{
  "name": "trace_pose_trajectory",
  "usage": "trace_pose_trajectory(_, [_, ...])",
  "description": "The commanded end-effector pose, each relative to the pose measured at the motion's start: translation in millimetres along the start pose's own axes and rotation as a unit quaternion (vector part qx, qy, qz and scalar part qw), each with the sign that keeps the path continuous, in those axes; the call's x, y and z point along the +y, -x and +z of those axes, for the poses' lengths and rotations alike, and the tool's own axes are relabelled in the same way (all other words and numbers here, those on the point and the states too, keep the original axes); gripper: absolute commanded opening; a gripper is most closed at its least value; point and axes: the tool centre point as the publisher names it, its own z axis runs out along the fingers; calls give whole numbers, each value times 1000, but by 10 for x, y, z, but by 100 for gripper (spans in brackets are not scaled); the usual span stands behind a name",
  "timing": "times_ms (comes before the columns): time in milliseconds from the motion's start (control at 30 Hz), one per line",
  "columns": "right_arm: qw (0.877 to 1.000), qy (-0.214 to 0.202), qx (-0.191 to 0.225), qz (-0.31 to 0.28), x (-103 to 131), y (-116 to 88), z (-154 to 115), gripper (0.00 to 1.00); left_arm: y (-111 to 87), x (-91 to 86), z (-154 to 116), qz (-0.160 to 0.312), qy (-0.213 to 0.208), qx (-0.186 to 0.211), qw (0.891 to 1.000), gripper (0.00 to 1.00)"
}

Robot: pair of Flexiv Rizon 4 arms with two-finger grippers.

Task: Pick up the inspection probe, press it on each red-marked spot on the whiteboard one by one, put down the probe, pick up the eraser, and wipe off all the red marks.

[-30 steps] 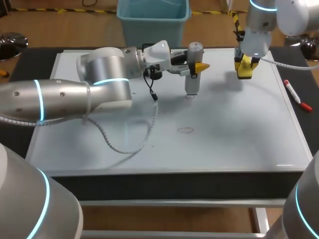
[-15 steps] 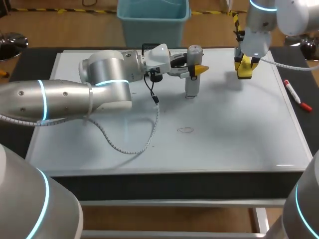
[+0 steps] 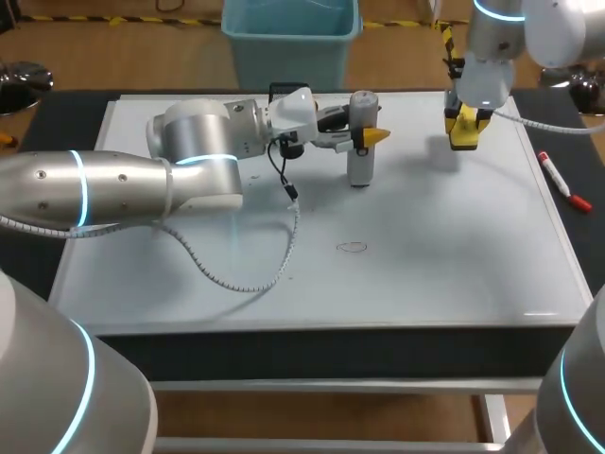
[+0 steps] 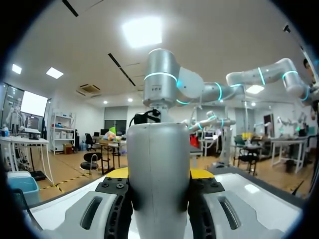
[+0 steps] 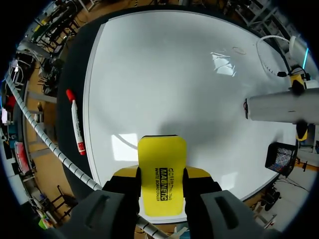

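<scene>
The grey cylindrical probe [image 3: 360,142] stands upright at the back middle of the whiteboard [image 3: 444,255], and my left gripper [image 3: 367,134] is shut on its upper half. In the left wrist view the probe [image 4: 158,169] fills the gap between the fingers of the left gripper [image 4: 159,175]. Its lower end is at the board's surface; I cannot tell whether it touches. A thin red oval mark [image 3: 352,247] lies nearer the front. My right gripper [image 3: 464,130] hangs over the back right of the board, shut on the yellow eraser [image 5: 162,174].
A red marker pen [image 3: 563,182] lies off the board's right edge, and the right wrist view shows the pen [image 5: 76,122] too. My left arm's coiled cable [image 3: 269,270] trails across the board's left middle. My left arm's big grey links [image 3: 123,194] lie over the board's left side.
My left gripper has lowered the probe a little. The right arm and eraser have kept still.
</scene>
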Motion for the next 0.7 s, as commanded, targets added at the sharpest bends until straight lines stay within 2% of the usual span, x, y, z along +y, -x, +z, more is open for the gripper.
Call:
trace_pose_trajectory(33, [1000, 0, 2, -1, -10, -4, -7, 0, 8, 18, -6, -2, -2, 2, 1000, 0])
trace_pose_trajectory(700, [1000, 0, 2, -1, -10, -4, -7, 0, -33, 19, -20, -1, -4, 6, 1000, 0])
